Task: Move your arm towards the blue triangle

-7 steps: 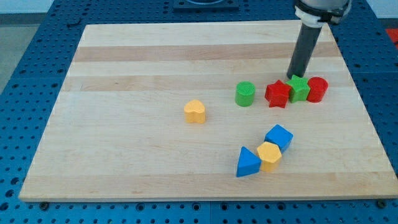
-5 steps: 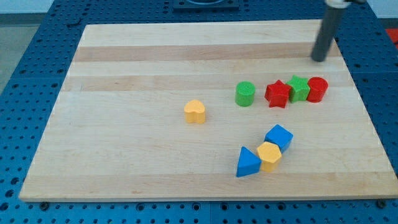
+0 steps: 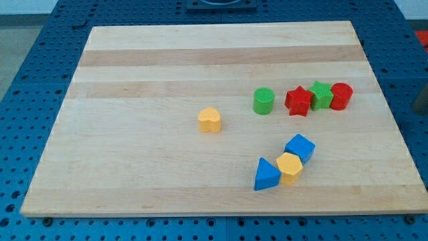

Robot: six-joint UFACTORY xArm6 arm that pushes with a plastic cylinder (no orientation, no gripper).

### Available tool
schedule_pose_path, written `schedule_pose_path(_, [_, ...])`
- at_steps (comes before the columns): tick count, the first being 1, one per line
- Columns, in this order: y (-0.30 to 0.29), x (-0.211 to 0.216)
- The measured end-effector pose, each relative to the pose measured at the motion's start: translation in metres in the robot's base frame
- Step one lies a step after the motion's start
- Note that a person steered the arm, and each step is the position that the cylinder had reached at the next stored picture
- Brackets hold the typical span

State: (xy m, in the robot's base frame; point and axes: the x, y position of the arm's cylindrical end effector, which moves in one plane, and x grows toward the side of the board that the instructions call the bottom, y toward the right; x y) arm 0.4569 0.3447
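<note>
The blue triangle (image 3: 266, 175) lies near the board's bottom edge, right of centre. It touches a yellow hexagon (image 3: 289, 167), which touches a blue cube (image 3: 299, 147) above and to the right. Only a dark blurred piece of my rod shows at the view's right edge, off the board. My tip (image 3: 420, 110) is there, far to the right of and above the blue triangle, and right of the red cylinder (image 3: 341, 96).
A row runs across the board's right half: a green cylinder (image 3: 263, 101), a red star (image 3: 299, 101), a green star (image 3: 322, 94) and the red cylinder. A yellow heart (image 3: 210, 120) sits alone near the centre. The wooden board (image 3: 134, 80) lies on a blue perforated table.
My rod has left the green star, swung up and to the right across the board's corner, and now sits off the board at the view's right edge. No block has moved.
</note>
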Motion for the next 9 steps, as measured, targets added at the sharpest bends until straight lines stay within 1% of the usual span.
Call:
schedule_pose_path(1, [-0.002, 0.042])
schedule_pose_path(2, [-0.013, 0.114])
schedule_pose_path(3, [-0.067, 0.140])
schedule_pose_path(5, [-0.203, 0.138])
schedule_pose_path(7, [-0.304, 0.136])
schedule_pose_path(8, [-0.328, 0.136])
schedule_pose_path(9, [-0.334, 0.136])
